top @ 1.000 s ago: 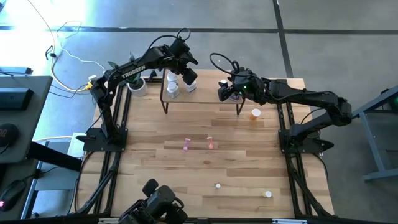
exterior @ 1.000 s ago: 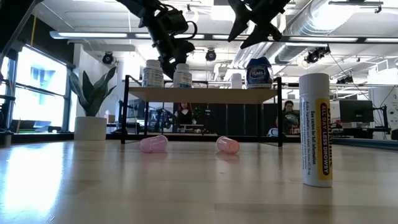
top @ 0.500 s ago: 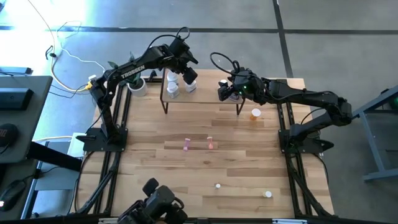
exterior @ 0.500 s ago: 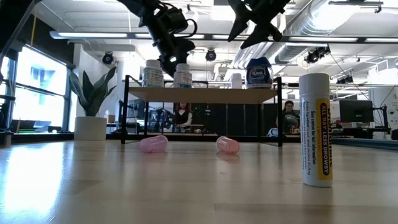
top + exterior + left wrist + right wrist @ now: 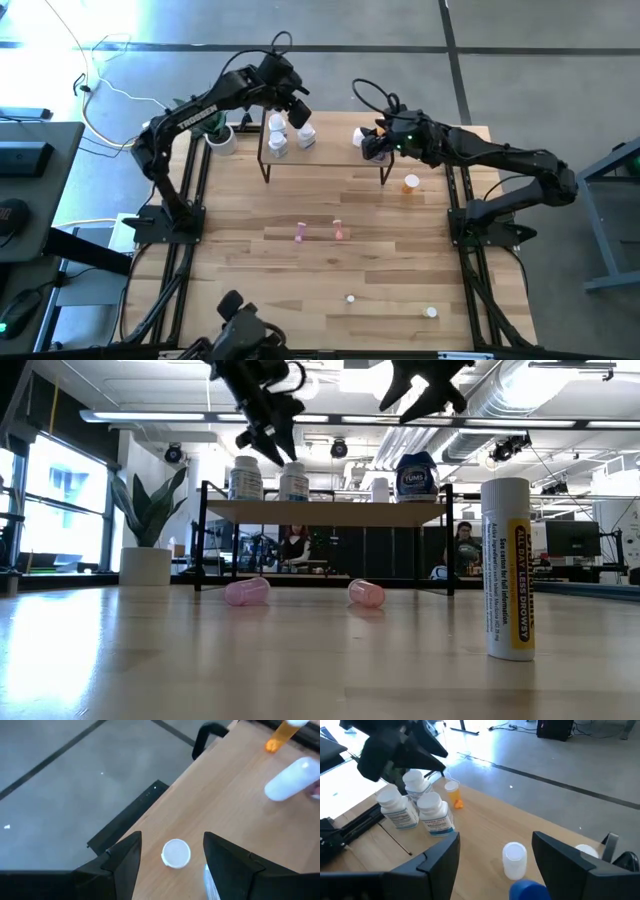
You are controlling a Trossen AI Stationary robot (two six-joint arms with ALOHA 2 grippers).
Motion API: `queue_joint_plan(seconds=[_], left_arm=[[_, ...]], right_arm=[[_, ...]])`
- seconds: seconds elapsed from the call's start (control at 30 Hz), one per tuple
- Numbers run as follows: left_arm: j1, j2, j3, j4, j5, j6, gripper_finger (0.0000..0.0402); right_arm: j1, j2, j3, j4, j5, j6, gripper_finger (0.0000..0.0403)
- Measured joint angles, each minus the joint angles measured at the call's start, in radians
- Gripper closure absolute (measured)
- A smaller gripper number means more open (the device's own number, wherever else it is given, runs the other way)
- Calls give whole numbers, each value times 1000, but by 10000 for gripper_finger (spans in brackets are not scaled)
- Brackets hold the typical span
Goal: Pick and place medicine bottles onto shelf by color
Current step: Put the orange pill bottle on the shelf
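The shelf [image 5: 330,152] stands at the table's far side and also shows in the low view [image 5: 330,511]. On its left part stand three white bottles [image 5: 278,146] [image 5: 278,124] [image 5: 305,137]. On its right part stand a small white bottle [image 5: 360,135] and a squat blue bottle [image 5: 416,476]. My left gripper [image 5: 293,108] hangs open above the white bottles, with one white cap [image 5: 176,854] below its fingers. My right gripper [image 5: 372,147] is open above the small white bottle [image 5: 514,860] and the blue bottle [image 5: 530,891]. Two pink bottles [image 5: 300,233] [image 5: 339,231] lie on their sides mid-table.
A white-capped orange bottle [image 5: 411,183] is on the table right of the shelf. Two small white bottles [image 5: 350,298] [image 5: 431,312] are near the front edge; one is the tall yellow-labelled bottle [image 5: 507,568]. A white plant pot [image 5: 222,140] stands left of the shelf.
My left gripper has gone up but is still above the white bottles on the shelf, which stay upright. My right gripper has gone up and a little toward the right edge, uncovering the small white bottle on the shelf.
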Motion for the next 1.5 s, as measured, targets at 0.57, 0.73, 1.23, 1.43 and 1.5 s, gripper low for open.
queue_joint_plan(seconds=[0.57,0.73,1.23,1.43,1.5], left_arm=[[-107,-255,0,-49,0,-37,197],[-147,-301,0,-73,-1,-65,197],[-305,-362,0,-187,-1,-81,197],[-425,-397,0,-201,0,-116,197],[-467,-412,-2,-217,-2,-131,197]], right_arm=[[0,-218,0,-181,-65,-26,149],[0,-299,18,-245,-76,-34,116],[-102,-186,430,-933,-6,36,88],[-210,-153,430,-1081,-121,61,88],[-237,-147,422,-1068,-177,56,88]])
